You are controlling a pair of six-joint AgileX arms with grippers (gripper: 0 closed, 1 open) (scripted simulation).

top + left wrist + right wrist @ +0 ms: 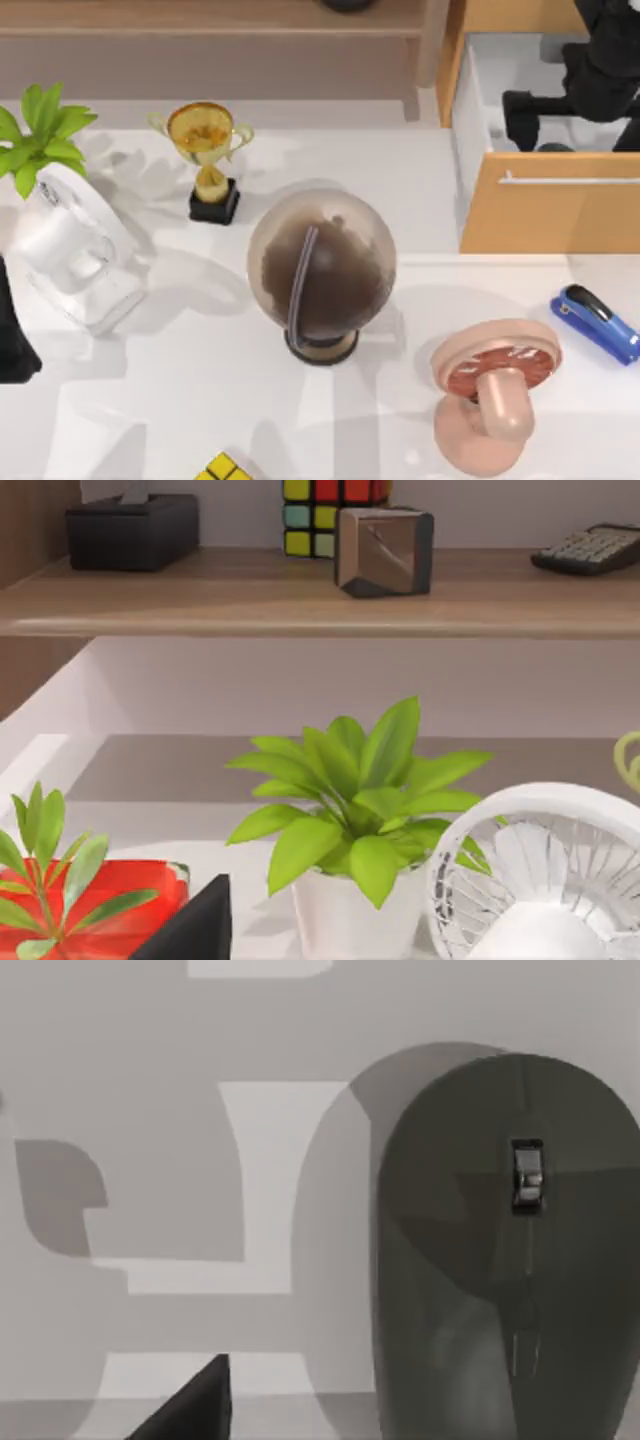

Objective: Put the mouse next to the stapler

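1. Top view: right arm point(600, 70) sits at 1 o'clock over the open drawer point(550, 200); stapler point(596, 322) lies at 3 o'clock, just beside the pink fan point(493, 390).
2. Right wrist view: mouse point(510, 1250) close below the camera, on the pale drawer floor. I cannot tell the finger spread.
3. Risks: pads slipping off the rounded shell; mouse clipping the drawer front on lift-out; crowding the fan when placing.
4. Left arm point(12, 340) parked at 9 o'clock.
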